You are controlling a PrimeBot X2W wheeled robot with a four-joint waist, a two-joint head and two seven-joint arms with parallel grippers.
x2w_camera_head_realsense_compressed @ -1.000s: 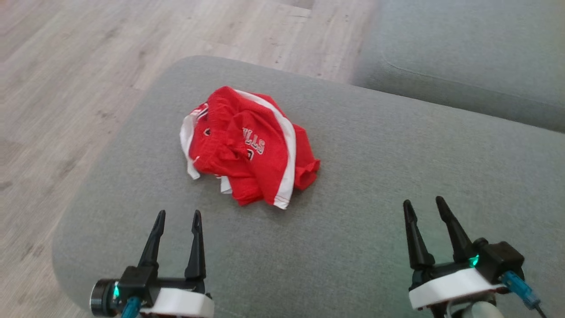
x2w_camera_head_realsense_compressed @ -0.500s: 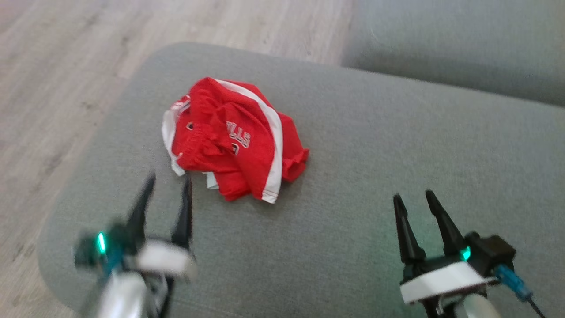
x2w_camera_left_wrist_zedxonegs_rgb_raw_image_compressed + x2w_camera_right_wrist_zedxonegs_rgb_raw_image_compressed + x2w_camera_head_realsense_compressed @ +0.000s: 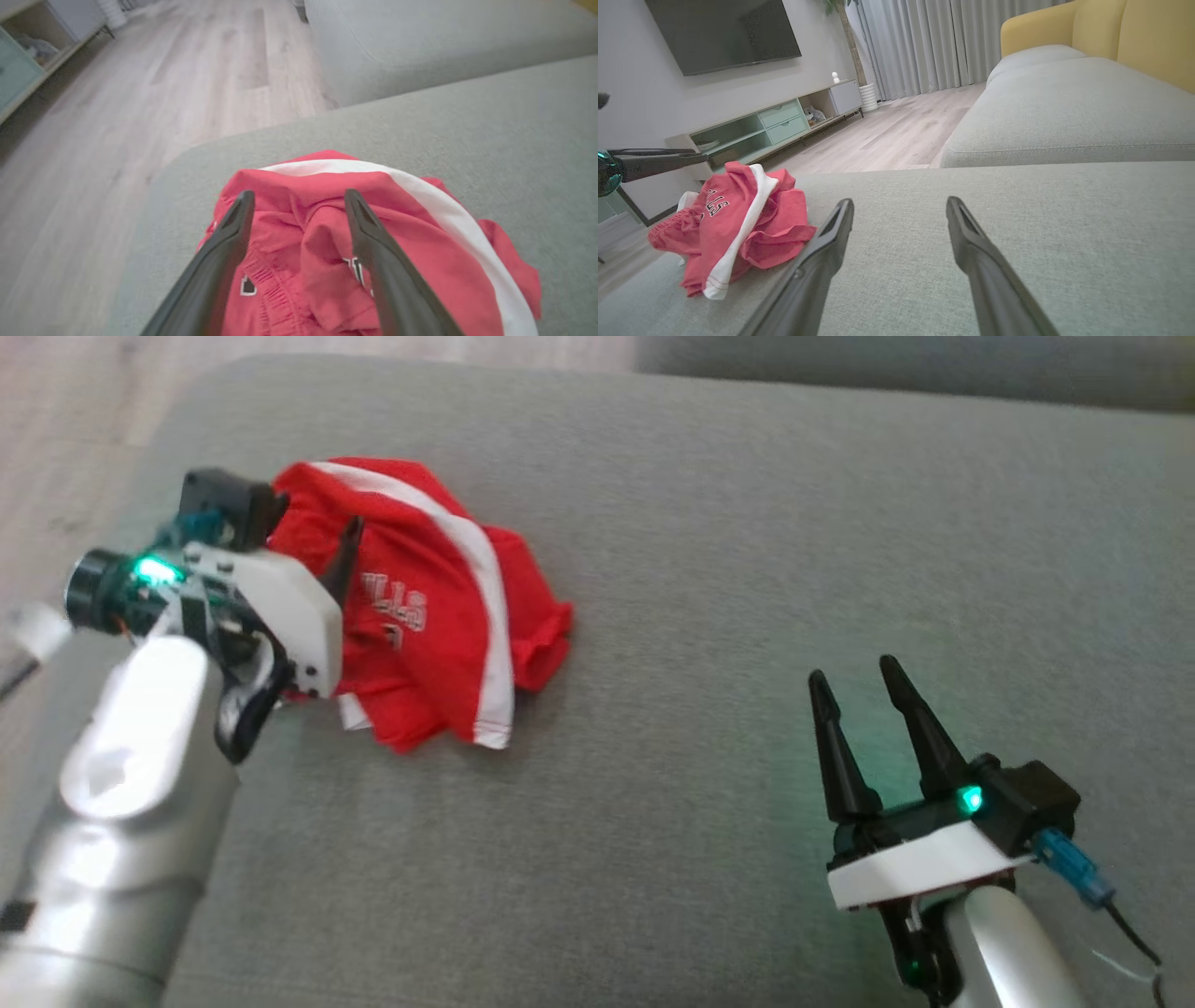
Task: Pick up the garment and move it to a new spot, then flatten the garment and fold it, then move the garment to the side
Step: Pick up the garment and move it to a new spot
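Crumpled red garment [image 3: 439, 607] with white stripe, white lettering partly legible as "LLS", lying on grey sofa cushion [image 3: 747, 523], left pincer [image 3: 299, 196] splayed wide over its top, right pincer [image 3: 851, 669] splayed wide, well apart.

Seen as red shorts [image 3: 439, 616], bunched into a loose heap, neither flat nor folded. Marked by a broad white stripe curving from the far top down to the near hem, and by white, dark-edged lettering, partly hidden in the folds. Gathered at a ruched waistband on the left side, with white cloth peeking out beneath. Lying on the far left part of the grey sofa cushion [image 3: 747, 616], near its left edge.
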